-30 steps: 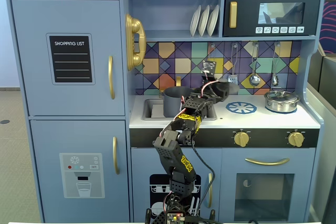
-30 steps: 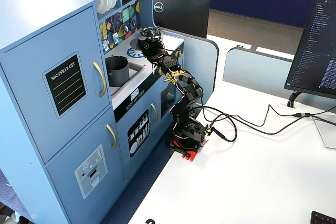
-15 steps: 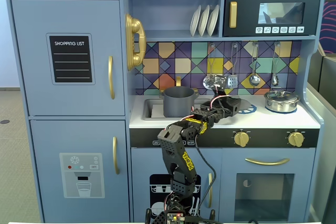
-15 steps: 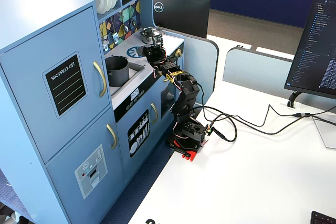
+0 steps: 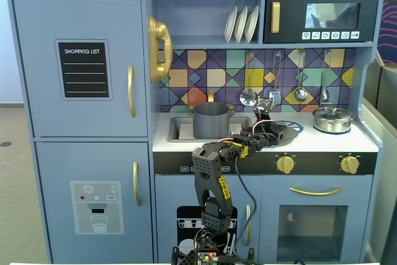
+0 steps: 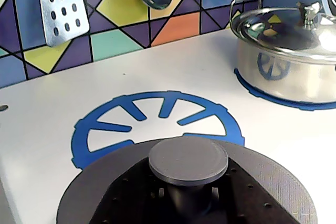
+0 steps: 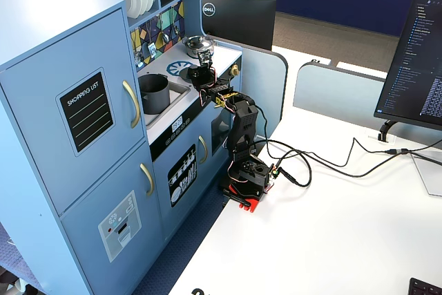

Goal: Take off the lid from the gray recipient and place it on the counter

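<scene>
In a fixed view from the front, the gray recipient [image 5: 211,120] is standing uncovered in the sink basin at the left of the counter [image 5: 322,141]. The arm is reaching up from below, and its gripper [image 5: 280,131] is hanging over the blue burner mark [image 5: 294,126], to the right of the recipient. The lid is hard to make out here against the black gripper. A shiny silver pot [image 5: 332,119] with its own lid is sitting further right.

In the wrist view, the lid [image 6: 273,187] is filling the lower part of the picture, its knob [image 6: 188,161] standing up at the centre. It is lying partly over the burner mark [image 6: 105,129], level with the counter [image 6: 173,74]; whether it is touching the counter or just above it cannot be told. The fingers are showing here on both sides of the knob, closed around it. The silver pot [image 6: 294,66] is sitting at the upper right.

In a fixed view from the side, the gripper [image 7: 201,75] is reaching over the counter [image 7: 224,54] between the open recipient [image 7: 154,93] and the silver pot [image 7: 199,46]. The fingers are too small to read.
</scene>
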